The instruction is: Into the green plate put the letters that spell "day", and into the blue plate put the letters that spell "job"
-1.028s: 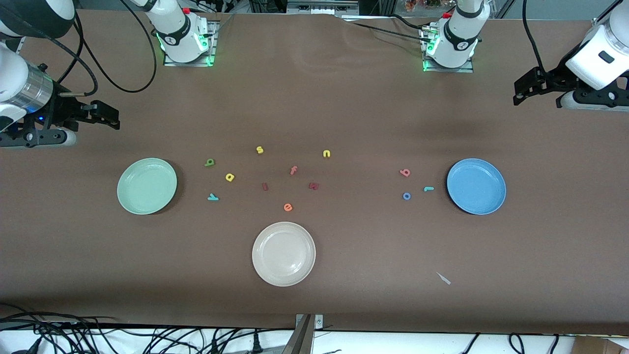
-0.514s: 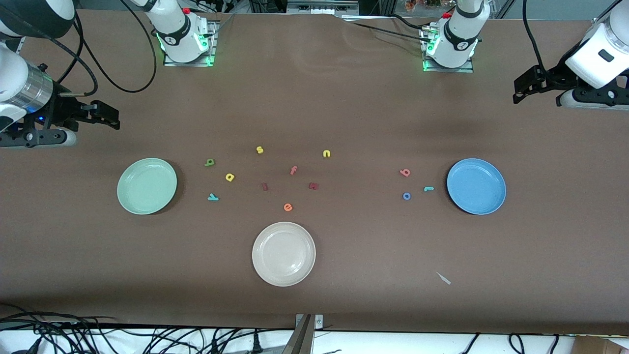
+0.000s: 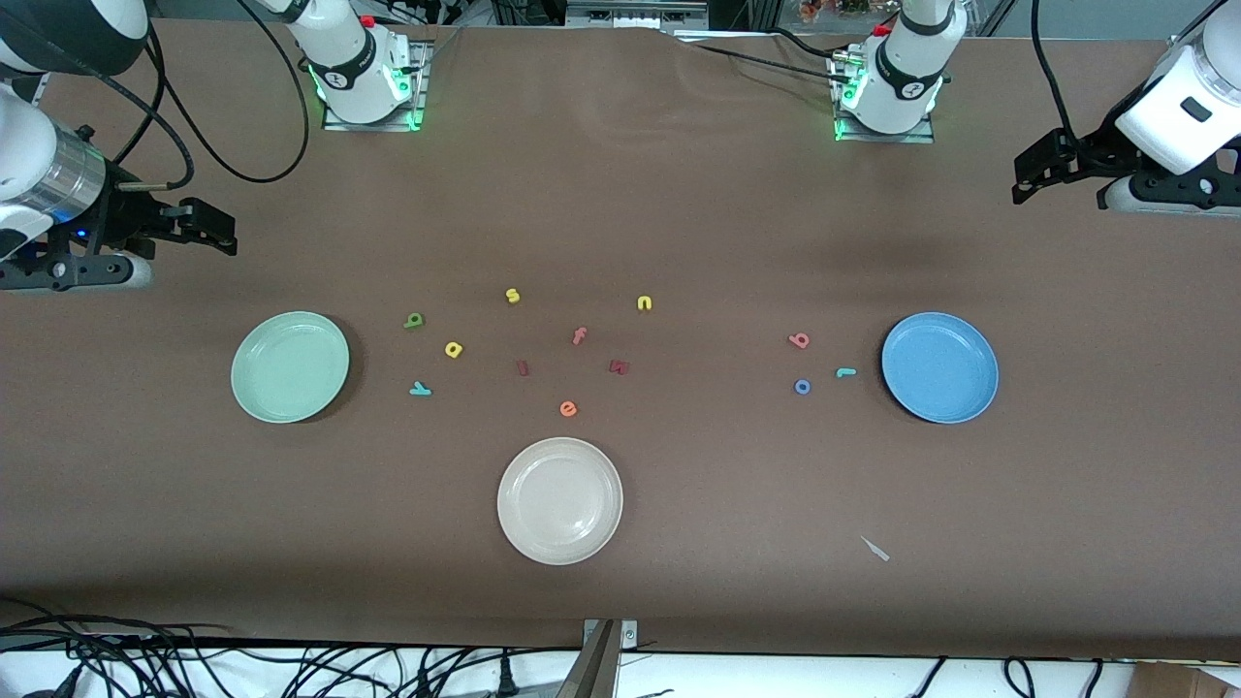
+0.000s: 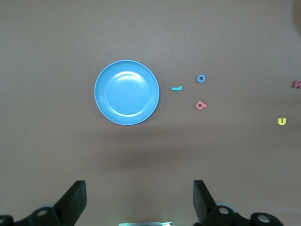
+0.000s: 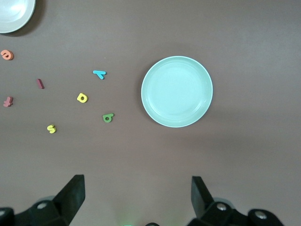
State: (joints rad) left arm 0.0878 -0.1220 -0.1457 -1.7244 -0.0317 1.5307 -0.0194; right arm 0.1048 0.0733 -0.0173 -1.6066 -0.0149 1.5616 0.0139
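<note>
The green plate point(image 3: 291, 366) point(image 5: 177, 92) lies toward the right arm's end. Beside it are the olive d point(image 3: 414, 320) point(image 5: 108, 117), yellow a point(image 3: 453, 349) point(image 5: 82, 98) and teal y point(image 3: 420, 389) point(image 5: 99, 74). The blue plate point(image 3: 939, 366) point(image 4: 127, 92) lies toward the left arm's end, with the red-orange b point(image 3: 799, 340) point(image 4: 201, 105), blue o point(image 3: 803, 387) point(image 4: 201, 78) and teal j point(image 3: 845, 372) point(image 4: 177, 88) beside it. My right gripper point(image 3: 189, 250) point(image 5: 136, 200) hangs open and empty, high above bare table at its end. My left gripper point(image 3: 1057, 199) point(image 4: 140, 202) does the same at its end.
A cream-white plate point(image 3: 559, 500) sits nearest the front camera. Between the two plates lie a yellow s point(image 3: 513, 296), a yellow n point(image 3: 644, 303), an orange f point(image 3: 579, 335), an orange e point(image 3: 568, 408) and two dark red letters point(image 3: 523, 367). A small pale scrap point(image 3: 875, 550) lies near the front edge.
</note>
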